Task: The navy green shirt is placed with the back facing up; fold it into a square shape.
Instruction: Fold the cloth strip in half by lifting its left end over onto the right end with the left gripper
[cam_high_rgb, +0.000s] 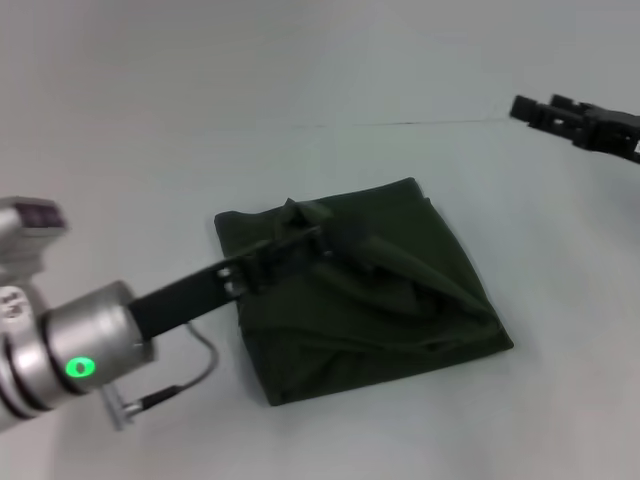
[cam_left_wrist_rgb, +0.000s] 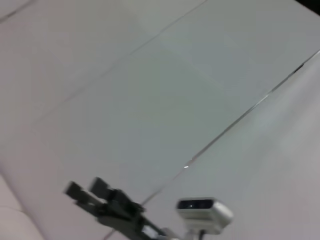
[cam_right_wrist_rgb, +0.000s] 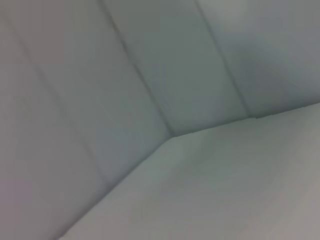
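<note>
Shirt: the navy green shirt (cam_high_rgb: 380, 290) lies on the pale counter (cam_high_rgb: 300, 80) in the head view, near the middle and a little toward the 4 o'clock side.
Shirt shape: folded into a rough four-sided block, turned so that one corner points toward 12 o'clock and another toward 4 o'clock.
Shirt surface: not flat; creases and a raised ridge run across the top layer from the centre toward the 4 o'clock corner, and a small peak of cloth stands up near the 11 o'clock edge.
Left end effector: the left end effector (cam_high_rgb: 335, 238) reaches in from 8 o'clock on a black link and sits over the shirt's upper left part, where the cloth is bunched.
Left end effector state: black fingers against dark cloth, so I cannot tell whether they are apart, together or pinching fabric.
Left arm: a silver wrist with a lit green ring (cam_high_rgb: 80, 367) and a thin cable shows at 8 o'clock.
Right end effector: the right end effector (cam_high_rgb: 528, 108) is at 2 o'clock, well apart from the shirt, above bare counter.
Right end effector state: two black fingers (cam_left_wrist_rgb: 75, 190) show in the left wrist view with a gap between them, holding nothing.
Right wrist view: only pale surfaces and seams.
</note>
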